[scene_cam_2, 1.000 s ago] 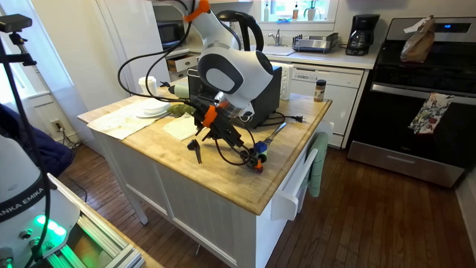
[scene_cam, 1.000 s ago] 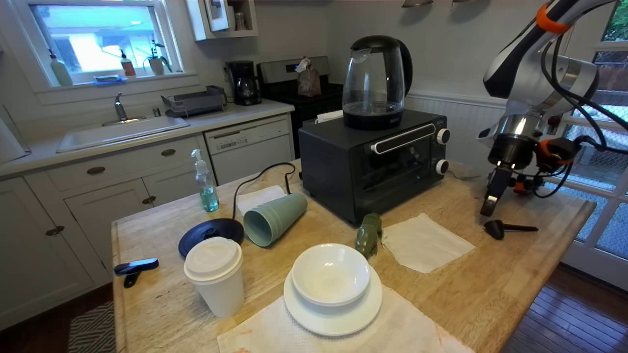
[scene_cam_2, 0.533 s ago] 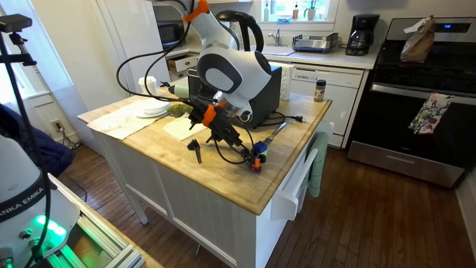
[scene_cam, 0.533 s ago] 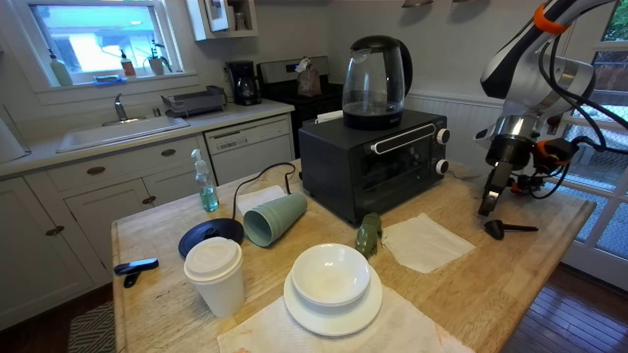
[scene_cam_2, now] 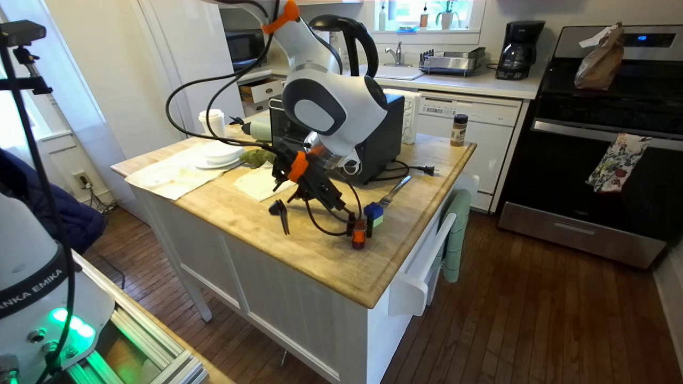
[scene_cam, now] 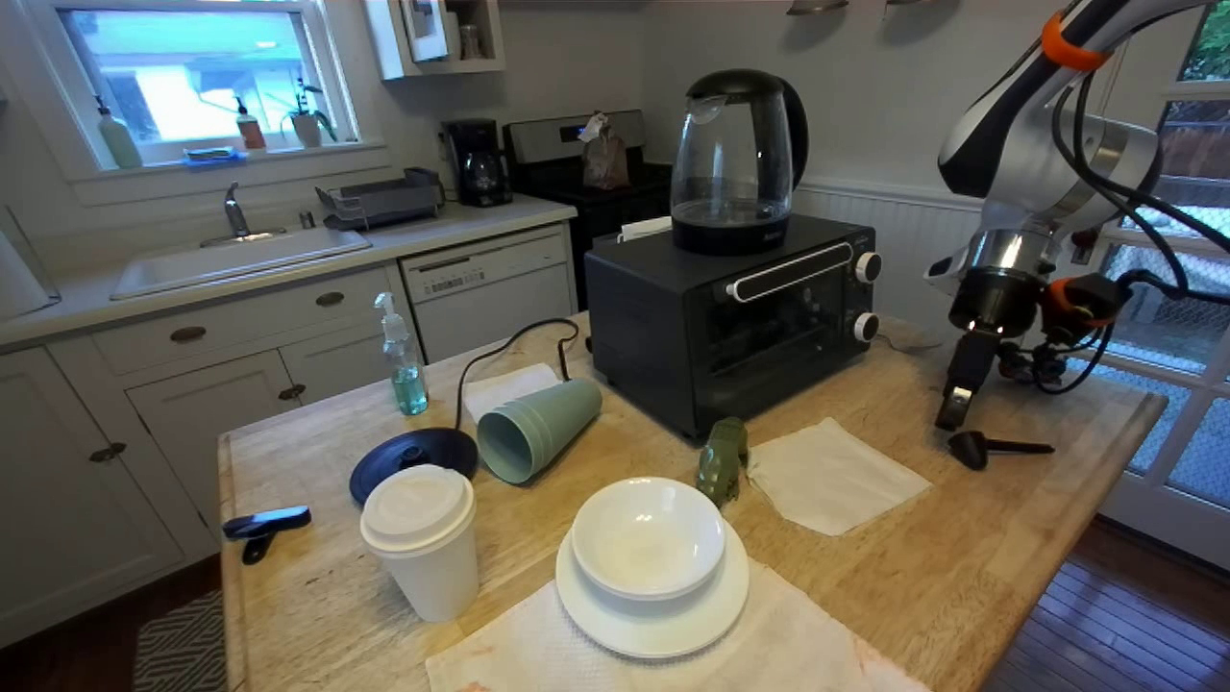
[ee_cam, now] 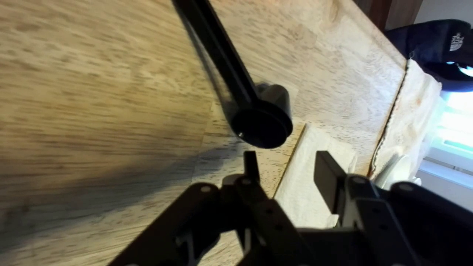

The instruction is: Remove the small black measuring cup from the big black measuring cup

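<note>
So the pincer (ee_cam: 286,159) is spread, its two fingers (ee_cam: 327,177) standing well apart. Just past the tips lies the big black measuring cup (ee_cam: 263,127), scoop end toward the pincer and handle running away from it, with a sliver of wood showing between tips and cup in the wrist view. The scoop reads as one dark blob, so honestly I can't tell if the small black measuring cup is nested in there.

Room-wise it's decent: wood on both sides of the handle, then a strip of worktop (scene_cam: 961,567) between the handle's end and the edge. A pale napkin (ee_cam: 297,177) sits just beside the scoop, visible through the gap in the pincer. Behind the pincer, in an exterior view, there's a blue-and-green block (scene_cam_2: 373,210) and a fork-like utensil (scene_cam_2: 397,188) — bit tighter back that way. Farther off is the toaster oven (scene_cam: 730,317) with a glass kettle (scene_cam: 735,173) on top, and well away from the pincer, a white bowl (scene_cam: 649,538) on a plate (scene_cam: 653,630).

Versus half a second ago, the pincer has swivelled a bit and dipped slightly — the block shows more fully now. The cup hasn't budged.
</note>
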